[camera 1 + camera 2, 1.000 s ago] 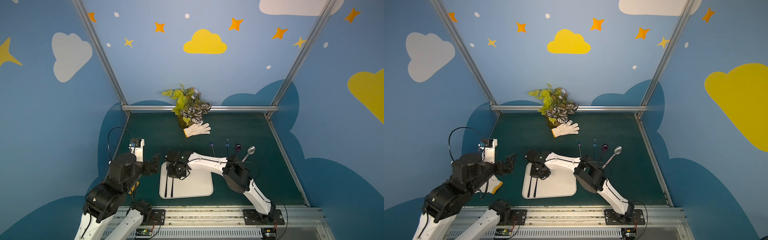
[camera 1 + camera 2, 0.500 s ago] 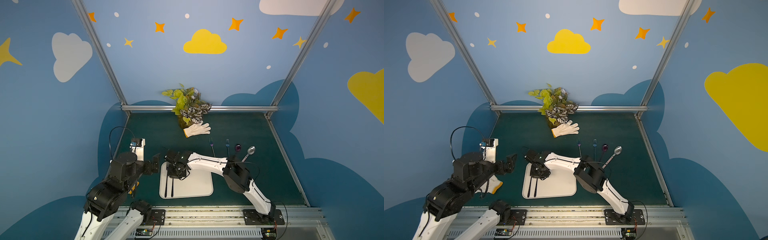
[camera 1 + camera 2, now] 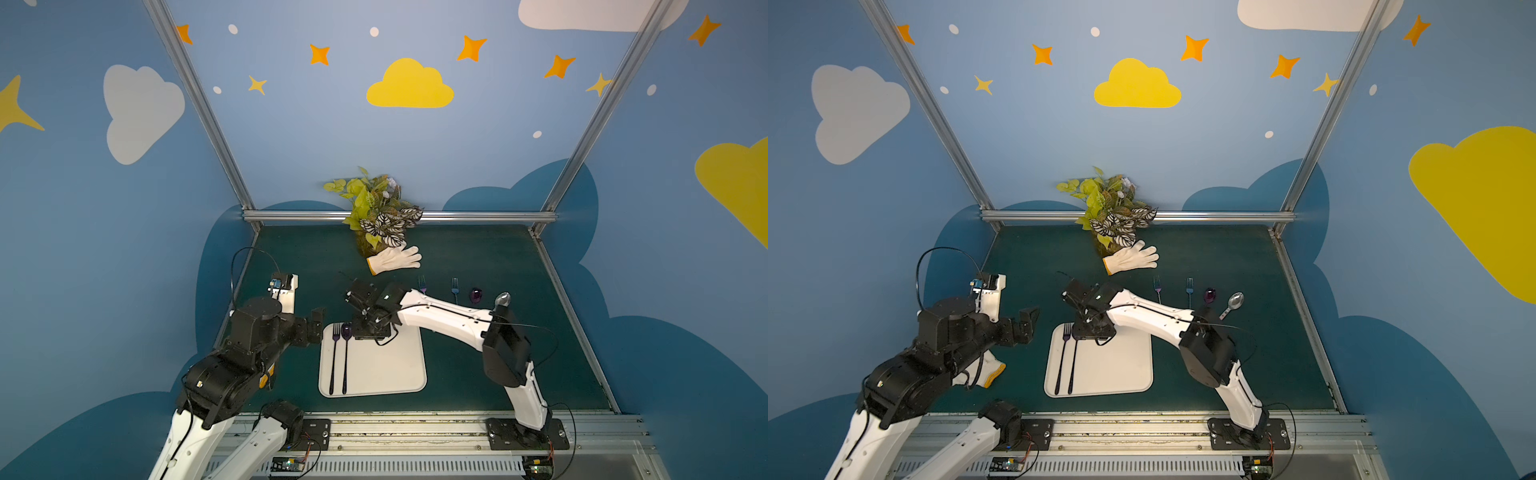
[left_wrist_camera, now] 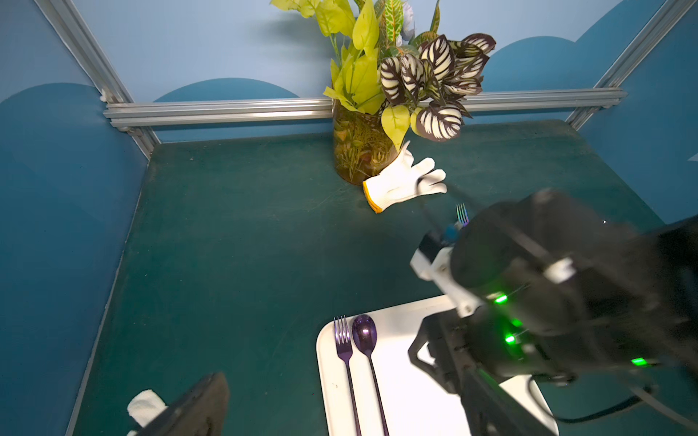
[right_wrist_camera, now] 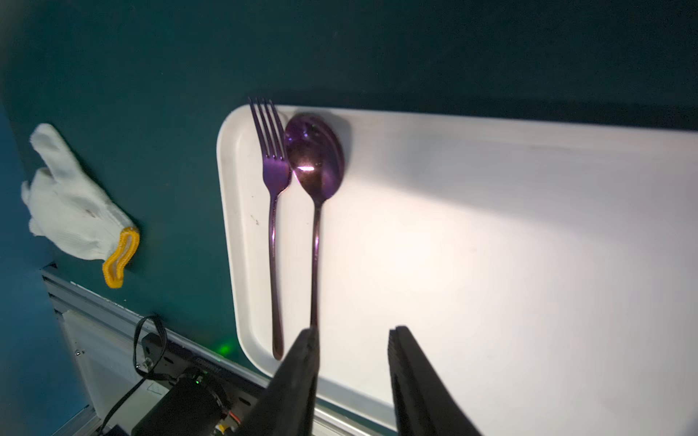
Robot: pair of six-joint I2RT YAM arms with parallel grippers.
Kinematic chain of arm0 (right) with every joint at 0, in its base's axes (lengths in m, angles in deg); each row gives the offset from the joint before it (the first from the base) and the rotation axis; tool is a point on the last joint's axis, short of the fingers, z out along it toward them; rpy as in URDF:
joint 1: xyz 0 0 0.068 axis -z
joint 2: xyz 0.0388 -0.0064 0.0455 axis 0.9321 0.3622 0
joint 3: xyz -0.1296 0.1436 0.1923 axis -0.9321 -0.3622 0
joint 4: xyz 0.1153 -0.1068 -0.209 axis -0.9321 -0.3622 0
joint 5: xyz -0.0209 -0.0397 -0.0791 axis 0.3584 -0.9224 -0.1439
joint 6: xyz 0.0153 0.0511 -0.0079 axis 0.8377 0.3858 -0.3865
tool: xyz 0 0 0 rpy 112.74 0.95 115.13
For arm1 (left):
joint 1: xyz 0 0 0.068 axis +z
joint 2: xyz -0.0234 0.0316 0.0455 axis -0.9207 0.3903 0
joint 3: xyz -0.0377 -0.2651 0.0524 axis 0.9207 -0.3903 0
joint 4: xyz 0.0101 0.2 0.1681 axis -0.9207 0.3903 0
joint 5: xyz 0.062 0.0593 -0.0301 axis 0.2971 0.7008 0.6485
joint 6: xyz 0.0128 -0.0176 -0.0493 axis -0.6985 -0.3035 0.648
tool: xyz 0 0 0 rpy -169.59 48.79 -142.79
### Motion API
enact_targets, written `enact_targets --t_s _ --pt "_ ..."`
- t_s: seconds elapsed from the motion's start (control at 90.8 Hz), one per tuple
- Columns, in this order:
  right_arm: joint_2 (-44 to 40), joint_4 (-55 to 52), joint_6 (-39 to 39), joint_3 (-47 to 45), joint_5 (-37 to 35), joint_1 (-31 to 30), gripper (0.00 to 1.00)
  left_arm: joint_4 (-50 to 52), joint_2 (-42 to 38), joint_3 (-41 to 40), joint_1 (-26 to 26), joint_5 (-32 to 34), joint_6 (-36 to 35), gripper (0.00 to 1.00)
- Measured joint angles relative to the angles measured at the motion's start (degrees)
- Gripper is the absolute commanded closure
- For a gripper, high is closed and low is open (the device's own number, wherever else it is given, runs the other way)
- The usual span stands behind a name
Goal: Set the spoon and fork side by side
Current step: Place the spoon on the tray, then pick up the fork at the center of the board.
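At the left, the left gripper (image 3: 1027,320) hovers over the dark green mat (image 3: 478,257), fully open. Next, the fork (image 5: 275,166) and the spoon (image 5: 315,158) lie side by side, heads close together, on the left part of the white tray (image 5: 491,245). The right gripper (image 5: 353,339) stands partly open near the spoon's head, holding nothing. Blue walls (image 3: 291,137) with painted clouds and stars surround the mat.

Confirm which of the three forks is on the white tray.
The dark purple metal fork, beside the purple metal spoon on the white plastic tray. The violet fork and blue fork lie off it on the green mat.
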Motion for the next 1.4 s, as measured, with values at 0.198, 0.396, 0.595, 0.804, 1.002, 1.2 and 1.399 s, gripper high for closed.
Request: enact_targets --t_s 0.198,0.396,0.595,0.804,1.002,1.2,1.399 --pt "-13.00 -5.75 -9.49 -7.21 -2.38 11.19 0.63 0.15 3.06 0.15 0.00 -5.68 1.44 0.00" --pt "-10.97 -8.48 -19.54 -9.07 -4.39 20.50 0.65 -0.22 8.50 0.15 0.00 -12.24 5.29 0.00" --pt "-0.83 -9.07 -26.45 -4.72 -5.18 22.82 0.67 -0.96 9.90 -0.13 0.07 -13.94 6.64 0.00" --pt "6.67 -8.81 -30.25 -0.98 -4.92 25.03 0.69 -2.01 9.03 -0.63 0.35 -15.28 6.27 0.00" --pt "8.94 -8.61 -31.61 -0.59 -4.20 27.61 0.70 -3.52 9.07 -2.16 0.83 -17.05 5.84 0.00" --pt "10.82 -7.89 -32.44 -0.02 -3.02 28.41 0.71 -4.55 9.57 -2.58 1.05 -19.30 3.91 0.00" --pt "12.70 -7.37 -32.35 0.94 -1.77 28.41 0.73 -5.22 10.43 -2.58 1.25 -21.00 2.75 0.00"
